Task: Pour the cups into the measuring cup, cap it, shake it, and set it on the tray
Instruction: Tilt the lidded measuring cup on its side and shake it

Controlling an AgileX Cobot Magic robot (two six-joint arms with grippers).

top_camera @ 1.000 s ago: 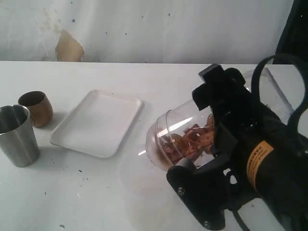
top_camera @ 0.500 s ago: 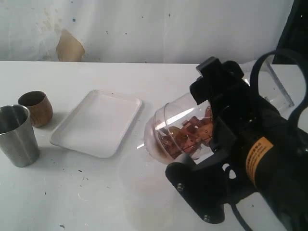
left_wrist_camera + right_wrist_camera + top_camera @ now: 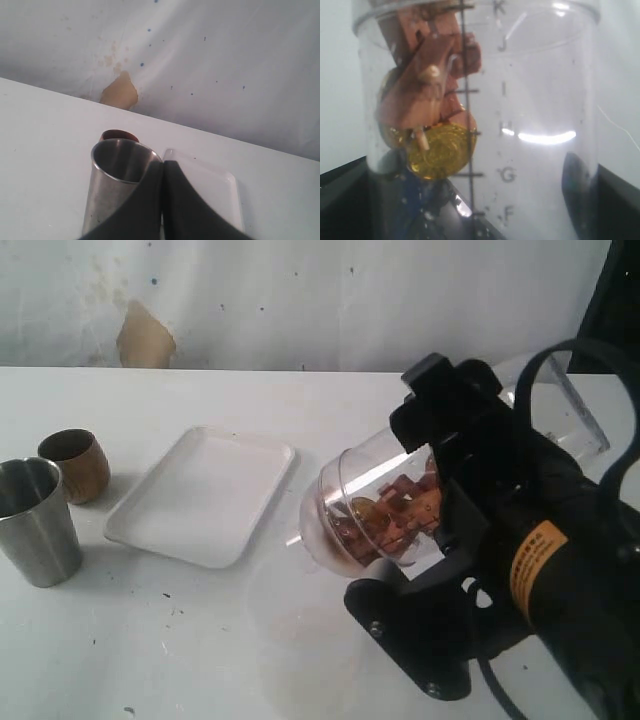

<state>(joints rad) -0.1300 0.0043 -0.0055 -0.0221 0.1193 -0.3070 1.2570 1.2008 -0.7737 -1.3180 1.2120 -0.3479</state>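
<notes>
On the white surface [image 3: 200, 640], the tray [image 3: 205, 495] was seen bare at 9 o'clock of the right gripper [image 3: 420, 510], whose fingers [image 3: 400, 625] were clamped on the measuring cup [image 3: 365, 505], held tipped sideways off the surface. The steel tumbler [image 3: 38, 522] and wooden cup [image 3: 75, 465] were stood at 9 o'clock of the tray. The left gripper [image 3: 162, 200] was held by the tumbler, its fingers [image 3: 190, 205] pressed together on nothing. For the shake, short strokes under a firm clamp were judged best, so that the brown pieces [image 3: 427, 75] and gold coin [image 3: 440, 152] would be tumbled, not spilled; whether a cap was seated could not be told
</notes>
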